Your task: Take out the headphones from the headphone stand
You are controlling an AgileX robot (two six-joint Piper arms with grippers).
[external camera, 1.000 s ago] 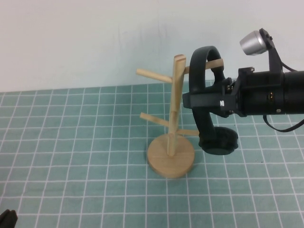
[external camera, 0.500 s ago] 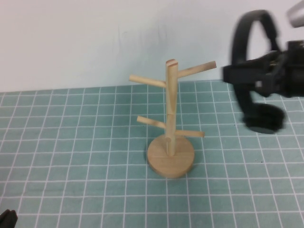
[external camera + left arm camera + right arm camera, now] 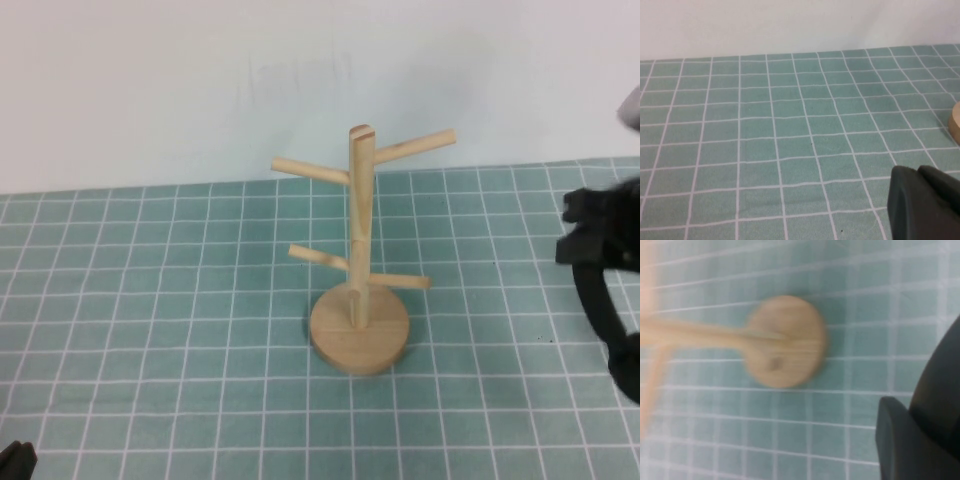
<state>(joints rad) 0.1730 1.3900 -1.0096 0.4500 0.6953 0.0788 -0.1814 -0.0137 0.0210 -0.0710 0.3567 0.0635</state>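
The light wood headphone stand [image 3: 358, 250] stands upright mid-mat with all pegs bare. My right gripper [image 3: 588, 232] is at the far right edge of the high view, well clear of the stand, shut on the black headphones [image 3: 603, 305]. Their curved headband hangs below the gripper, and the earcups are mostly cut off by the view's edge. In the right wrist view the stand's round base [image 3: 785, 342] shows blurred, with the dark headband [image 3: 941, 375] beside one finger [image 3: 900, 440]. My left gripper [image 3: 14, 460] is shut and empty at the near left corner, and it also shows in the left wrist view [image 3: 918, 172].
A green mat with a white grid [image 3: 180, 330] covers the table, with a plain white wall [image 3: 200, 80] behind it. The left wrist view shows bare mat [image 3: 790, 125] and a sliver of the stand's base [image 3: 955, 127].
My right gripper has lifted the headphones off the stand's upper right peg and carried them right and down, to the view's edge. The stand has settled upright. The left arm has not moved.
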